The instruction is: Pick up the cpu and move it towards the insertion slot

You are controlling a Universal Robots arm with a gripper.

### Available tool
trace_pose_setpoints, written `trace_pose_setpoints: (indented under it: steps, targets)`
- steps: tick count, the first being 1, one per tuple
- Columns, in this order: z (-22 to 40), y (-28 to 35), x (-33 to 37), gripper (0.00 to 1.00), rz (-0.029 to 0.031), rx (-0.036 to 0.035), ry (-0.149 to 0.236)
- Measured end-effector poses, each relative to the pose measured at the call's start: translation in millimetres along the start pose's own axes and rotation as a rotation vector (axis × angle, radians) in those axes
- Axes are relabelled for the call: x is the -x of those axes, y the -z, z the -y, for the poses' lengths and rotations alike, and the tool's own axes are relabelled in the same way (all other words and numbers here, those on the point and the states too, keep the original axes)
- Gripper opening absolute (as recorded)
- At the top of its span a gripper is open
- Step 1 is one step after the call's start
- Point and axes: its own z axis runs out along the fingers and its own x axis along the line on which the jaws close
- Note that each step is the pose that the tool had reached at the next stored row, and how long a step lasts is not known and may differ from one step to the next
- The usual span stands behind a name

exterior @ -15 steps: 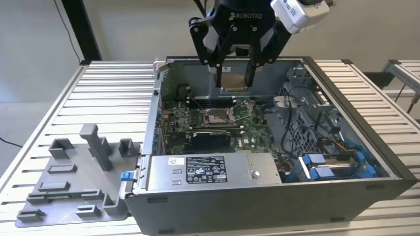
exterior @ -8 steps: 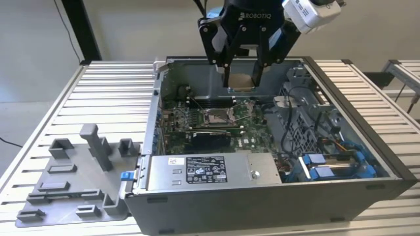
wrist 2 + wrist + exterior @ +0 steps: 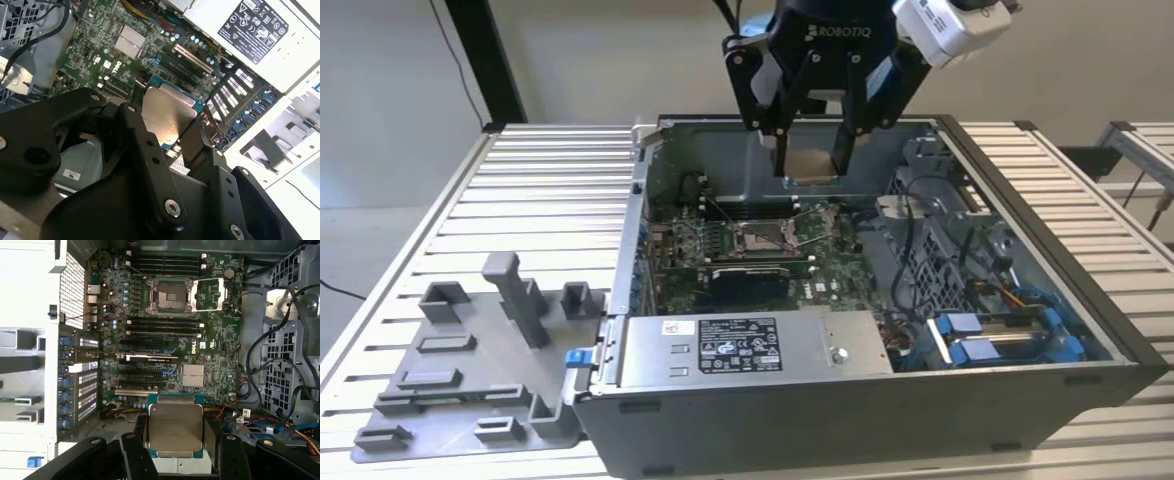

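**Chip being held above the open computer case**

Claw (image 3: 811, 160) is being seen in the exterior view hanging over the rear part of an open computer case (image 3: 1067, 290), with its two black fingers clamped on the cpu (image 3: 810, 166). The cpu is being carried clear of the board, raised well above it, with its flat faces lying roughly level between the fingers. In the first wrist view the cpu (image 3: 175, 427) is being shown with its silvery metal face toward the camera, edged by a green border, and gripped at both sides by the claw (image 3: 176, 447). In the second wrist view the same silvery face (image 3: 167, 114) is being caught between the black finger links.

The insertion slot (image 3: 761, 237) is being seen on the green motherboard (image 3: 821, 285) inside the case, below the held cpu and apart from it. In the first wrist view the insertion slot (image 3: 167, 296) is being shown with its brownish centre uncovered and its silver frame (image 3: 210, 294) swung open just beside it.

A grey fixture plate (image 3: 467, 385) is being carried on the slatted tabletop (image 3: 547, 190), at the exterior view's left of the case.
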Motion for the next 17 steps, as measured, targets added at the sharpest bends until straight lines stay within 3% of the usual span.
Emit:
trace_pose_setpoints:
  steps: [17]
  targets:
    - [-34.0,-5.0,0.8,0.00,0.0067,-0.0001,0.000]
